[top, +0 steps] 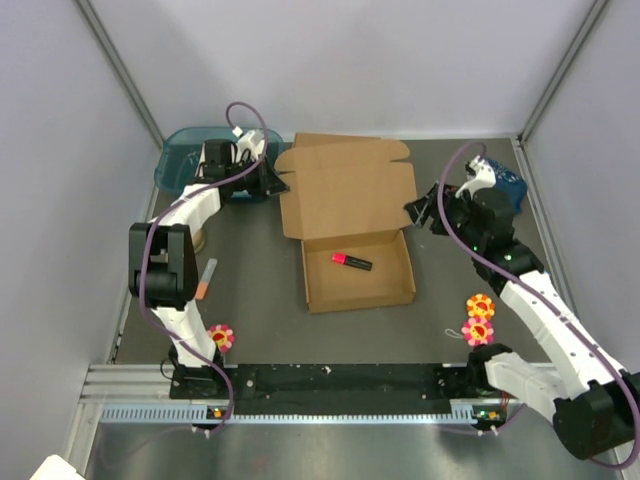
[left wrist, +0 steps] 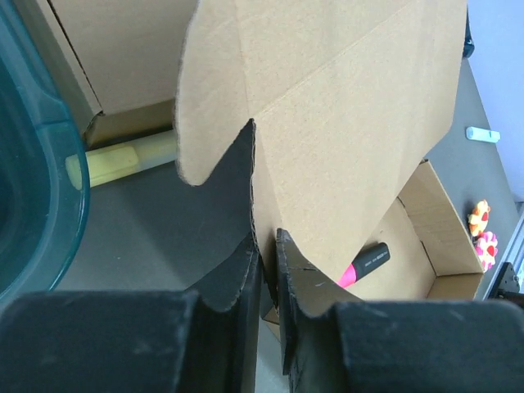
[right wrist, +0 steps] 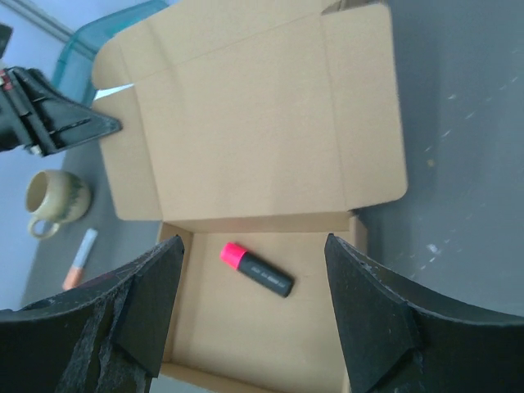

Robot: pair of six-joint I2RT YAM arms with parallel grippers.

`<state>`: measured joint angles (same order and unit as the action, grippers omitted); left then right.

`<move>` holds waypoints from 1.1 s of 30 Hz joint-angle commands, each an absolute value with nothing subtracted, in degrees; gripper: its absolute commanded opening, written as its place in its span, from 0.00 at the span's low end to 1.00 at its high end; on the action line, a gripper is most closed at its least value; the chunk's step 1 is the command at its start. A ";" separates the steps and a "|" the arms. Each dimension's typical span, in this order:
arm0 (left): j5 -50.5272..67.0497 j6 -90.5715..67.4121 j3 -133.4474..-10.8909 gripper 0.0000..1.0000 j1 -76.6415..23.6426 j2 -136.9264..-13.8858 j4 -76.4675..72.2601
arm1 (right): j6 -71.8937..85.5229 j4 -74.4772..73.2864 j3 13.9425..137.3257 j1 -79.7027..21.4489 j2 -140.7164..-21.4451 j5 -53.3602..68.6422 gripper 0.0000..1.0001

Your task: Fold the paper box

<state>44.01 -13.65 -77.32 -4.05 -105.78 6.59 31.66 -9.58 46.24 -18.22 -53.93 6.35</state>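
Paper box (top: 345, 200) lies lid-open (marker (top: 352, 262) inside); left pincer (top: 274, 183) pinches its flap (left wrist: 214, 90), right pincer (top: 426, 210) gapes empty.

You are viewing a robotics lab test cell: plain panel walls (top: 60, 150) in metal framing enclose a dark tabletop (top: 250, 320). A left arm (top: 165, 265) and right arm (top: 540, 300) are bolted to an aluminium rail (top: 330, 385) (cabling (top: 240, 104) exposed).
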 commanded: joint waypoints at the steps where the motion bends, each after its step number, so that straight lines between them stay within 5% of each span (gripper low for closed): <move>1: 45.62 -12.84 -78.93 0.13 -4.39 -104.68 3.69 | 21.90 -9.77 54.40 -18.46 -57.91 -2.78 0.71; 5: 42.72 -9.59 -77.70 0.01 -6.68 -102.93 4.92 | 20.21 -4.49 57.64 -13.91 -64.84 -2.24 0.73; 16: 33.85 -4.84 -70.41 0.00 -10.02 -97.83 -2.10 | 18.81 14.05 57.31 -0.62 -79.35 28.11 0.63; 33: 31.55 -3.60 -68.03 0.00 -10.89 -95.19 -4.04 | 14.94 13.53 60.91 -0.18 -90.60 28.92 0.59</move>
<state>33.30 -6.63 -69.80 -10.15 -98.48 -1.28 16.25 10.68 57.39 -0.58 -88.05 28.91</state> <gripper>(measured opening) 0.029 0.597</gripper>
